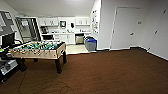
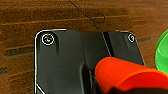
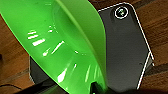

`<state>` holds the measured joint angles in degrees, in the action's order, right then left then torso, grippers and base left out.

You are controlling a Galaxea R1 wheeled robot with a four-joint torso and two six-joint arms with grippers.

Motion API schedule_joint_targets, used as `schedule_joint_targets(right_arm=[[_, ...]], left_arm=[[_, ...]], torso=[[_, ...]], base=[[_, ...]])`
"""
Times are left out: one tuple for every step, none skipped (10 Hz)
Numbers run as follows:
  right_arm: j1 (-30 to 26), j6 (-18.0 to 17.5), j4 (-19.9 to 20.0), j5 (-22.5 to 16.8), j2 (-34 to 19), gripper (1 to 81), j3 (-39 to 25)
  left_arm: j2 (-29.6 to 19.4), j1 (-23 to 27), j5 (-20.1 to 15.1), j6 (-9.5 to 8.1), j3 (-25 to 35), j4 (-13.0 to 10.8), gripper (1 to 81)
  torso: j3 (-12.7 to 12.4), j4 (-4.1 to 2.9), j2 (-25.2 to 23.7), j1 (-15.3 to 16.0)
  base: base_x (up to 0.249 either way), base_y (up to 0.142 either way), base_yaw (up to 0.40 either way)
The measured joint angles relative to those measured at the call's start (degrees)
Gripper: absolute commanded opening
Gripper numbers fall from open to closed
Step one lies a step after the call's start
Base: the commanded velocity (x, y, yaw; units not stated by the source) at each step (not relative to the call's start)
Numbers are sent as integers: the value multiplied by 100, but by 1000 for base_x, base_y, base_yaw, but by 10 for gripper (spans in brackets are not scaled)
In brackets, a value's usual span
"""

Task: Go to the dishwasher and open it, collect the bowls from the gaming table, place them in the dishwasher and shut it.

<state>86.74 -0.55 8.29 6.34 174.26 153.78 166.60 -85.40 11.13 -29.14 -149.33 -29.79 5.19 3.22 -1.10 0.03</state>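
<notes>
A bright green bowl (image 3: pixel 62 47) hangs tilted over the brown carpet and my dark base plate in the right wrist view. My right gripper (image 3: pixel 96 88) is shut on its rim. An orange bowl (image 2: pixel 125 73) sits close to the left wrist camera, with my left gripper (image 2: pixel 98 88) shut on it, and the green bowl's edge (image 2: pixel 162 53) shows beside it. Far off in the kitchen nook, the grey steel dishwasher (image 1: pixel 79 39) stands under the counter, too small to tell how its door stands. The gaming table is in view.
A foosball table (image 1: pixel 40 50) with a green pitch stands ahead on the left. A cable (image 1: pixel 63 88) loops on the carpet near it. A blue bin with a dark lid (image 1: pixel 90 44) sits at the kitchen entrance. White doors (image 1: pixel 123 27) line the right wall.
</notes>
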Motion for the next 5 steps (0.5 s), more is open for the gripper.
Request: schedule_joint_targets(right_arm=[[26, -2, 0, 11, 7, 10, 0], [20, -5, 0, 5, -4, 10, 0], [-9, 6, -38, -22, 0, 10, 7], [-5, 0, -44, 22, 49, 10, 5], [-9, 9, -52, 10, 24, 10, 0]], left_arm=[[7, -5, 6, 1, 0, 0, 10], [9, -13, -6, 0, -2, 0, 10], [17, 1, 6, 0, 2, -2, 10], [0, 12, 6, 0, -6, -2, 10], [17, 11, 6, 1, -4, -2, 10]], torso=[[0, 0, -2, -3], [0, 0, 0, -2], [0, 0, 0, 2], [0, 0, 0, 0], [0, 0, 0, 0]], base=[[143, 0, 0], [143, 0, 0], [143, 0, 0], [143, 0, 0], [143, 0, 0]])
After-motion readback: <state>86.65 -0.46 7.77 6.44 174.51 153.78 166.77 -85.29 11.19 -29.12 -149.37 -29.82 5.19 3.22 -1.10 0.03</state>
